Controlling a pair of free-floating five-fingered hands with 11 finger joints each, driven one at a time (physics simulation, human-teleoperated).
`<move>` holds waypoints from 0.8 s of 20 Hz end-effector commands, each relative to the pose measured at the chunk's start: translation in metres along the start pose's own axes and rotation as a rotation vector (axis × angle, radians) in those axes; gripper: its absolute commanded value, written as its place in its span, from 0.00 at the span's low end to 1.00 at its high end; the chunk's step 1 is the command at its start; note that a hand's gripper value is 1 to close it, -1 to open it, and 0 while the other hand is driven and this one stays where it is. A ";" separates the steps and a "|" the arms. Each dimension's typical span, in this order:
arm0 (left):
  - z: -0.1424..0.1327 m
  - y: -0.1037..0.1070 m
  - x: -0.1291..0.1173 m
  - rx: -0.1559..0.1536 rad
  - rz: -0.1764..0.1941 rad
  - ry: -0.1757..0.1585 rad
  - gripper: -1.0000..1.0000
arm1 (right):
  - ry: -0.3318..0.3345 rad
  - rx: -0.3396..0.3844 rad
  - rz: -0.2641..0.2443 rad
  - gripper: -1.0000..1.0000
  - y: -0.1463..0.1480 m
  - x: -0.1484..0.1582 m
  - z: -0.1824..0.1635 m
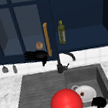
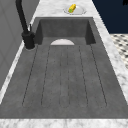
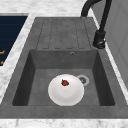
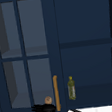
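My left hand [image 1: 36, 55] hangs in front of the wall cabinet's glass door, just left of the upright wooden handle [image 1: 47, 39]. Its fingers stretch straight to the left and the thumb points down; it holds nothing. In the upper view the left hand [image 4: 44, 109] sits beside the foot of the handle [image 4: 56, 93]. My right hand [image 1: 99, 102] is a dark shape at the sink's front right edge, near a white plate [image 1: 86, 93]. A big red ball [image 1: 66, 103] shows before the sink's front edge.
The plate [image 3: 65, 89] in the basin carries a strawberry [image 3: 65, 82]. An oil bottle [image 1: 61, 32] stands on the cabinet's open right shelf. A brown round thing [image 1: 39, 45] sits behind the glass. A black faucet [image 1: 63, 63] rises behind the sink. A plate with corn [image 2: 72, 8] lies on the right counter.
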 end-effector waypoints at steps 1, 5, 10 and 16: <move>-0.028 -0.021 0.014 0.011 -0.016 -0.002 0.00 | 0.000 0.000 0.000 0.50 0.000 0.000 0.000; -0.049 -0.038 0.021 0.005 -0.042 0.008 0.00 | 0.000 0.000 0.000 0.50 0.000 0.000 0.000; -0.075 -0.049 0.018 -0.008 -0.059 0.069 0.00 | 0.000 0.000 0.000 0.50 0.000 0.000 0.000; -0.075 -0.051 0.017 -0.011 -0.063 0.094 0.00 | 0.000 0.000 0.000 0.50 0.000 0.000 0.000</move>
